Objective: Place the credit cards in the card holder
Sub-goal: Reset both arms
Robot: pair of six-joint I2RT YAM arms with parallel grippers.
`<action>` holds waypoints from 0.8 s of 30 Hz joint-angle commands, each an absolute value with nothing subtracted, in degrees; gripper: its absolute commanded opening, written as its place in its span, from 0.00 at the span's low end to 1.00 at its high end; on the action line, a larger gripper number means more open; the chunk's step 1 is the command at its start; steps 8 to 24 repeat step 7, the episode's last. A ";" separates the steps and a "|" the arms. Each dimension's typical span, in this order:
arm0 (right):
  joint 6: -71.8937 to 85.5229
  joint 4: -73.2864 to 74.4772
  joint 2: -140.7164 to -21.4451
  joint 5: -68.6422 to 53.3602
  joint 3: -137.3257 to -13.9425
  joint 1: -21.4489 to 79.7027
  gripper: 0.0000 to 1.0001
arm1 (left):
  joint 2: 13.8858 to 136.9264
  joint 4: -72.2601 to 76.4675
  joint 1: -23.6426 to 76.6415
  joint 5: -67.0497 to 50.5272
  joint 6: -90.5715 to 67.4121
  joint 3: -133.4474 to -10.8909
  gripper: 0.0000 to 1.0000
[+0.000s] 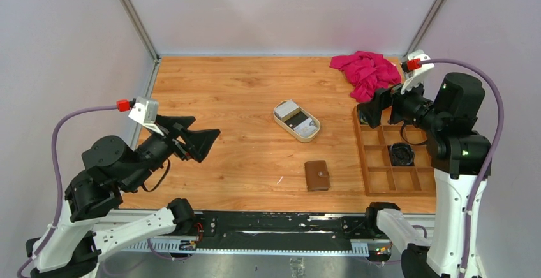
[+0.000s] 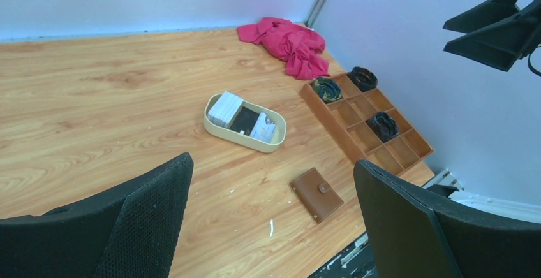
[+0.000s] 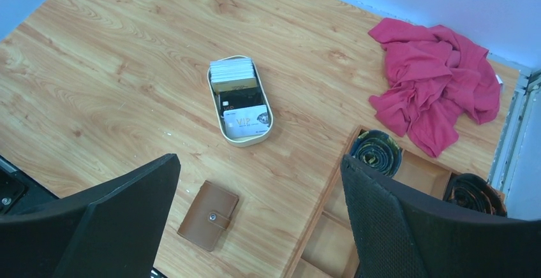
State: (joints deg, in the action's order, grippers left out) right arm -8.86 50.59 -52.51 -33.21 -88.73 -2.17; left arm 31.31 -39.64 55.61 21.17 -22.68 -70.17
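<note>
The card holder (image 1: 317,175) is a brown leather wallet lying shut, snap tab fastened, near the table's front edge; it also shows in the left wrist view (image 2: 316,194) and the right wrist view (image 3: 208,215). The credit cards (image 1: 298,118) lie in a cream oval tray (image 1: 278,117) at mid-table: a white stack (image 3: 231,71), a dark card (image 3: 237,102) and a white card (image 3: 245,122). My left gripper (image 1: 205,127) is open and empty, raised at the left. My right gripper (image 1: 375,109) is open and empty, raised over the box at the right.
A wooden compartment box (image 1: 361,152) stands at the right, with dark rolled items (image 1: 402,153) in some cells. A pink cloth (image 1: 367,73) lies at the back right. Walls close in the table at the back and sides.
</note>
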 commanded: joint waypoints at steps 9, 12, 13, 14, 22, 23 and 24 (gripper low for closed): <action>-6.69 49.62 -52.49 -35.63 -86.50 -5.70 1.00 | 31.87 -38.39 55.40 21.70 -23.17 -69.30 1.00; -6.69 49.62 -52.49 -35.63 -86.50 -5.70 1.00 | 31.87 -38.39 55.40 21.70 -23.17 -69.30 1.00; -6.69 49.62 -52.49 -35.63 -86.50 -5.70 1.00 | 31.87 -38.39 55.40 21.70 -23.17 -69.30 1.00; -6.69 49.62 -52.49 -35.63 -86.50 -5.70 1.00 | 31.87 -38.39 55.40 21.70 -23.17 -69.30 1.00; -6.69 49.62 -52.49 -35.63 -86.50 -5.70 1.00 | 31.87 -38.39 55.40 21.70 -23.17 -69.30 1.00; -6.69 49.62 -52.49 -35.63 -86.50 -5.70 1.00 | 31.87 -38.39 55.40 21.70 -23.17 -69.30 1.00; -6.69 49.62 -52.49 -35.63 -86.50 -5.70 1.00 | 31.87 -38.39 55.40 21.70 -23.17 -69.30 1.00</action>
